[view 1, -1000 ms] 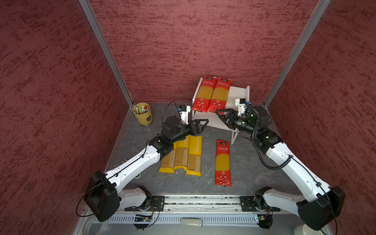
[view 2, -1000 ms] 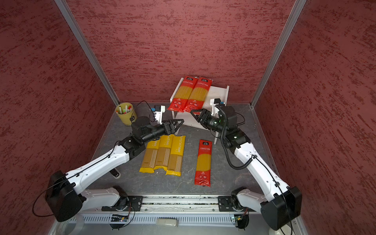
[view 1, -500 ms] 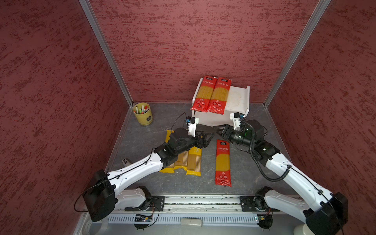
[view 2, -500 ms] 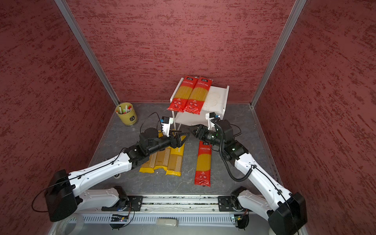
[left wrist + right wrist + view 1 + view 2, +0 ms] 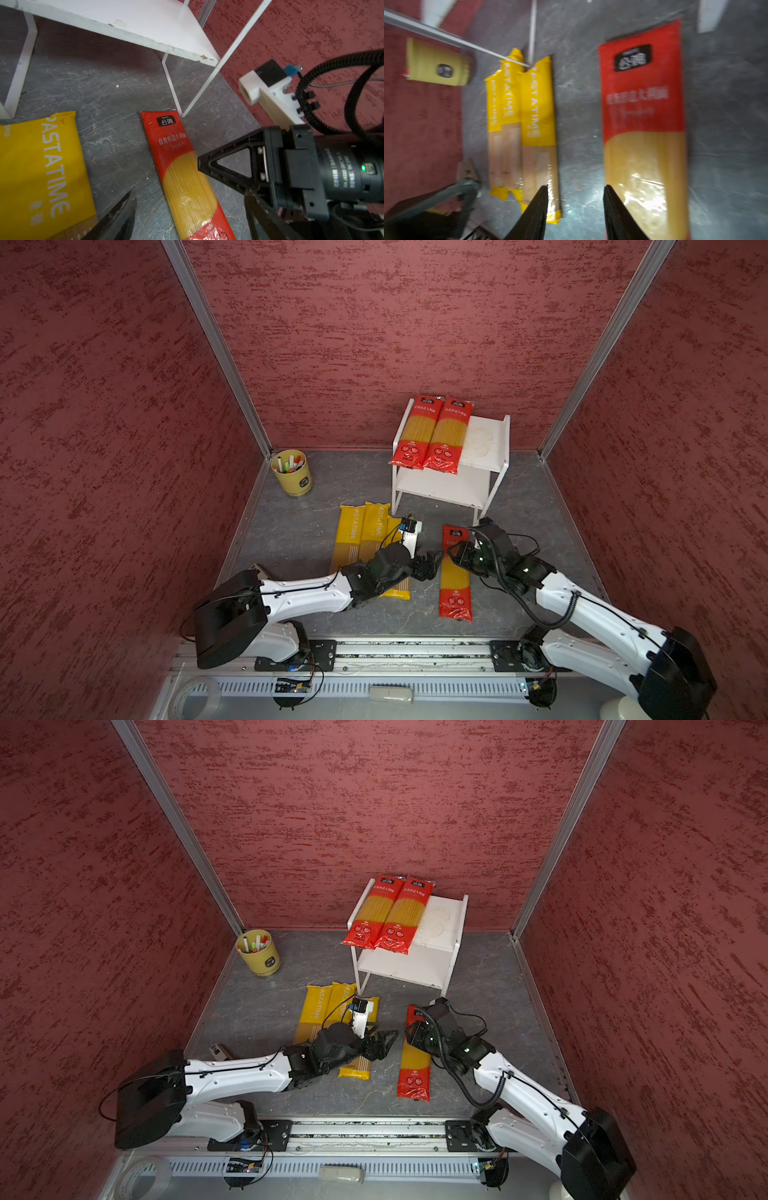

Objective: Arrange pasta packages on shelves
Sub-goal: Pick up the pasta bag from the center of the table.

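Moved since a second ago: the left end effector [image 5: 432, 566] and right end effector [image 5: 576, 187] are both drawing back from the front of the shelves [image 5: 486, 435] and coming down low over the counter [image 5: 299, 531], facing each other across the lone red pack [image 5: 456, 585].
left end effector: standing released, jaws wide apart and gripping nothing; it is hovering between the near end of the yellow packs [image 5: 361, 531] and the lone red pack's middle.
right end effector: jaws are standing apart with bare counter showing between them and nothing gripped; one finger [image 5: 618, 214] is overlapping the lone red pack's edge in the blurred right wrist view.
lone red pack: lying flat on the counter, black-patch end just beside a front leg of the shelves.
two red packs [image 5: 434, 434]: lying side by side on the top board, near ends overhanging its front edge.
yellow packs: three lying together and overlapping on the counter, beside the lone red pack, staying where they were.
marker cup [image 5: 293, 472]: standing in the far corner.
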